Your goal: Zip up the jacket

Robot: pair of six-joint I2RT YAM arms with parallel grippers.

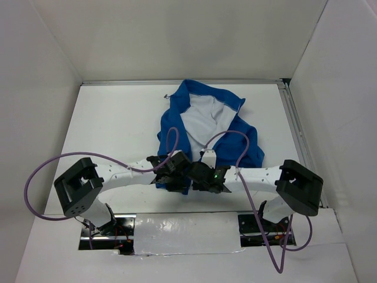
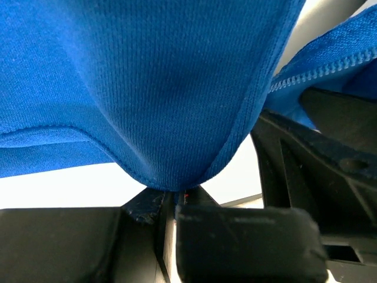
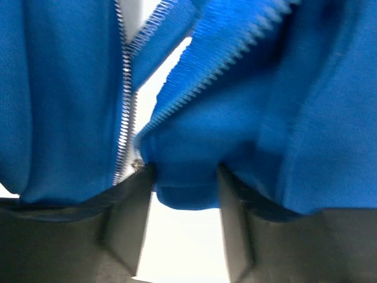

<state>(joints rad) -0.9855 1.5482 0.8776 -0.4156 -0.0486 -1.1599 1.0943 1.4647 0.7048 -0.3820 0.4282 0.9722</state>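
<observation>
The jacket [image 1: 203, 118] lies open on the bench [image 1: 112, 118]; our left gripper [image 2: 171, 203] pinches its hem, our right gripper [image 3: 185, 194] is closing on a fold beside the zipper [image 3: 125, 106].

A blue jacket [image 1: 175, 109] lies flat on the white desk [image 1: 118, 118], with its collar toward the far wall [image 1: 194, 35] and its front spread open at the top so the white lining [image 1: 203, 118] shows. The left arm [image 1: 121, 174] and right arm [image 1: 262, 175] reach inward from either side, and their black jaws sit side by side over the jacket's near hem, hiding it. A purple cable [image 1: 28, 188] loops from each arm, and a small green light [image 1: 216, 174] glows on the right one.
</observation>
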